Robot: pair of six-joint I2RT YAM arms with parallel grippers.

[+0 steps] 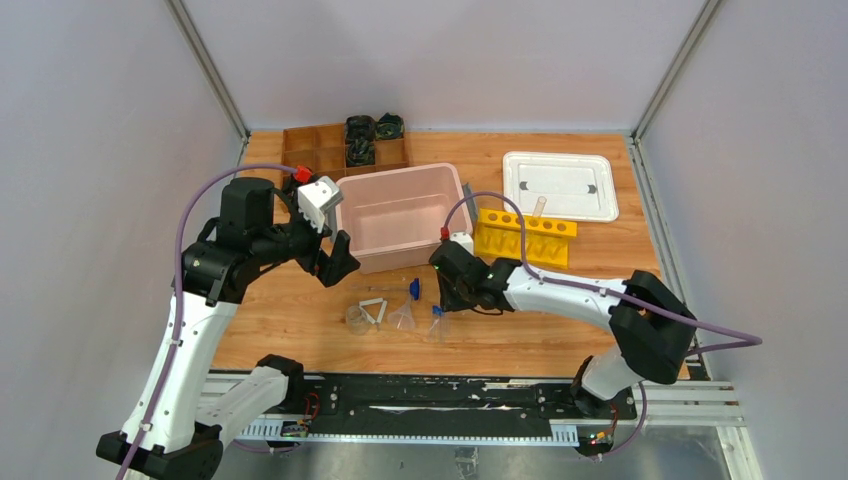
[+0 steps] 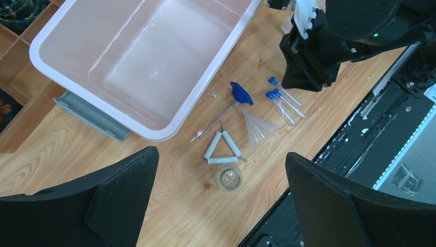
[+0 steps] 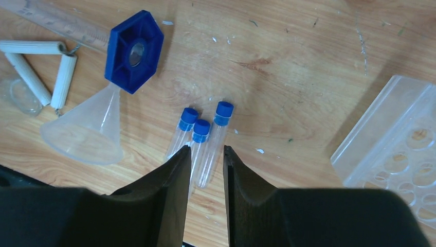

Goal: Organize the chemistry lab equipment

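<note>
A small clear beaker (image 1: 355, 318), white wire triangle (image 1: 372, 308), clear funnel (image 1: 403, 318), blue-based measuring cylinder and three blue-capped tubes (image 1: 437, 318) lie together on the wood in front of the pink bin. My left gripper (image 1: 335, 265) hangs wide open and empty above them, with the triangle (image 2: 222, 149) and beaker (image 2: 229, 177) showing between its fingers. My right gripper (image 3: 206, 150) hovers just over the tubes (image 3: 200, 139), jaws a narrow gap apart and holding nothing. A clear holed tray (image 3: 401, 149) lies to their right. The yellow rack (image 1: 525, 237) holds one tube.
The large pink bin (image 1: 400, 215) stands at the middle, its white lid (image 1: 560, 185) at the back right. A brown compartment box (image 1: 345, 145) with dark items sits at the back. The black rail (image 1: 450, 395) runs along the table's near edge.
</note>
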